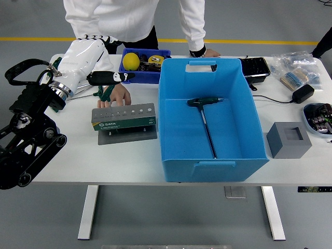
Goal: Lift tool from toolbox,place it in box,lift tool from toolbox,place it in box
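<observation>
- Left hand (91,52): mine, raised over the table's left end; fingers stretched out and apart, thumb sticking out to the right, nothing held.
- Right hand: I do not see it in the head view.
- Tool already delivered: one green-handled T wrench (206,120) lies flat on the floor of the blue box (179,129).
- Tools left: green T wrenches (101,93) on the table beside the grey tool holder (124,117), mostly hidden behind my hand.
- Risk one: a person's hand (116,96) rests on the table right at those wrenches; I judge a reach down could strike it.
- Risk two: the wrenches lie close together with long thin shafts, so a grasp may drag a neighbour or slip.
- Risk three: my forearm may knock the holder on the swing to the box.
- Writing: "SATA" on the holder's front; nothing else legible.
</observation>
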Robot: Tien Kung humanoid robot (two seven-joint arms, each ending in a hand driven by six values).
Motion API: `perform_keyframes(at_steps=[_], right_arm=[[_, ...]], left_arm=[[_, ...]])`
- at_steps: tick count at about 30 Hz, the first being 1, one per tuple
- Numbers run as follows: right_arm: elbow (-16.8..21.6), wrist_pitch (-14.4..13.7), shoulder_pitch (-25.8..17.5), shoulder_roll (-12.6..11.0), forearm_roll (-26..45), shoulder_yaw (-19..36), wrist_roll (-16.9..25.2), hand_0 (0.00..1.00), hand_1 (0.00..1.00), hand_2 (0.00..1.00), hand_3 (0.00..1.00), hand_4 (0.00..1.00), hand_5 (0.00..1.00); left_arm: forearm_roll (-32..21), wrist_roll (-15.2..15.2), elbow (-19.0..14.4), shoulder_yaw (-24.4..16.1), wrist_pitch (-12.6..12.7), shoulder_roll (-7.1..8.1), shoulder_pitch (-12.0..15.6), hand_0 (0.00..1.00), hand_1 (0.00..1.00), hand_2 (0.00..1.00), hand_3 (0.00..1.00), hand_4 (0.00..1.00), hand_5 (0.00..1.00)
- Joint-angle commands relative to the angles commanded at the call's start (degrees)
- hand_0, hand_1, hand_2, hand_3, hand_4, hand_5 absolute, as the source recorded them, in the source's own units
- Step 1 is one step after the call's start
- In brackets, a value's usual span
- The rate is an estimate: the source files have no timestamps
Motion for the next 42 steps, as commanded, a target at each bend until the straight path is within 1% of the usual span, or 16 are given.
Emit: perform_keyframes(at_steps=[5,6,7,9,11,12,15,17,18,23,24,29,30,35,37,42], right_arm=[[0.0,-0.1,-0.1,0.0,1.0,-0.5,0.2,0.662,0.653,0.724,0.567,0.817,0.763],[0.0,-0.1,-0.1,0.1,0.9,-0.5,0.2,0.662,0.652,0.724,0.568,0.815,0.76],[0.0,-0.1,-0.2,0.1,0.8,-0.5,0.1,0.662,0.652,0.724,0.568,0.815,0.76],[0.0,-0.1,-0.3,0.2,1.0,-0.6,0.2,0.662,0.652,0.724,0.568,0.815,0.76],[-0.1,-0.1,-0.4,0.3,1.7,-1.0,0.4,0.662,0.652,0.724,0.568,0.815,0.76],[-0.1,-0.1,-0.5,0.4,2.2,-1.1,0.6,0.656,0.651,0.722,0.567,0.814,0.758],[-0.2,-0.1,-0.6,0.4,3.2,-1.6,0.8,0.656,0.651,0.722,0.567,0.814,0.758],[-0.2,-0.1,-0.6,0.4,2.5,-1.4,0.6,0.656,0.651,0.722,0.567,0.814,0.758],[-0.2,-0.1,-0.6,0.4,2.3,-1.3,0.6,0.659,0.651,0.722,0.567,0.813,0.755],[-0.1,-0.1,-0.6,0.4,2.2,-1.2,0.5,0.659,0.651,0.722,0.567,0.813,0.755],[-0.1,-0.1,-0.6,0.4,2.1,-1.1,0.4,0.657,0.65,0.723,0.566,0.812,0.755],[-0.1,-0.1,-0.6,0.5,1.8,-1.0,0.3,0.657,0.65,0.723,0.566,0.812,0.755],[-0.1,-0.1,-0.6,0.5,1.8,-1.0,0.3,0.657,0.651,0.722,0.565,0.812,0.754],[-0.1,-0.1,-0.5,0.5,1.8,-1.1,0.3,0.657,0.651,0.722,0.565,0.812,0.754],[-0.1,-0.1,-0.5,0.5,1.9,-1.1,0.3,0.658,0.65,0.723,0.564,0.812,0.753],[0.0,-0.2,-0.4,0.5,1.8,-1.1,0.3,0.658,0.651,0.723,0.563,0.812,0.753]], left_arm=[[-0.6,0.8,1.0,-3.1,-0.4,-1.63,3.1,0.794,0.761,0.767,0.761,0.998,0.762],[-0.7,1.1,0.9,-3.8,-0.3,-1.97,3.6,0.617,0.673,0.731,0.762,0.998,0.767],[-1.3,1.7,0.8,-4.6,0.0,-2.4,4.3,0.617,0.673,0.731,0.762,0.998,0.767],[-5.1,4.9,0.1,-7.3,3.7,-4.35,7.0,0.617,0.673,0.731,0.762,0.998,0.767],[-9.0,8.8,-0.4,-8.1,8.4,-5.53,9.0,0.617,0.673,0.731,0.762,0.998,0.767],[-11.1,11.0,-0.6,-8.5,10.6,-6.5,10.3,0.338,0.41,0.561,0.78,0.998,0.874],[-18.4,15.5,-1.4,-9.1,18.0,-8.27,12.8,0.338,0.41,0.561,0.78,0.998,0.874],[-22.8,16.7,-2.1,-10.3,22.4,-9.23,14.3,0.338,0.41,0.561,0.78,0.998,0.874],[-25.4,16.8,-2.4,-10.8,24.1,-9.62,15.0,0.292,0.347,0.519,0.771,0.948,0.922],[-37.7,15.2,-4.1,-11.2,24.1,-10.02,17.5,0.292,0.347,0.519,0.771,0.948,0.922],[-40.0,14.7,-4.4,-11.1,24.1,-9.97,17.8,0.298,0.365,0.583,0.775,0.924,0.996],[-51.9,12.0,-6.0,-9.7,24.1,-10.06,18.3,0.298,0.365,0.583,0.775,0.924,0.996],[-54.5,11.5,-6.1,-9.4,24.1,-10.08,18.3,0.303,0.389,0.619,0.777,0.919,0.998],[-66.8,9.5,-5.7,-7.0,23.5,-10.46,17.4,0.303,0.389,0.619,0.777,0.919,0.998],[-71.6,9.0,-5.4,-5.9,23.0,-10.6,17.0,0.323,0.436,0.66,0.793,0.931,0.998],[-83.3,8.4,-2.9,-2.6,20.8,-11.39,14.9,0.329,0.455,0.662,0.808,0.937,0.998]])
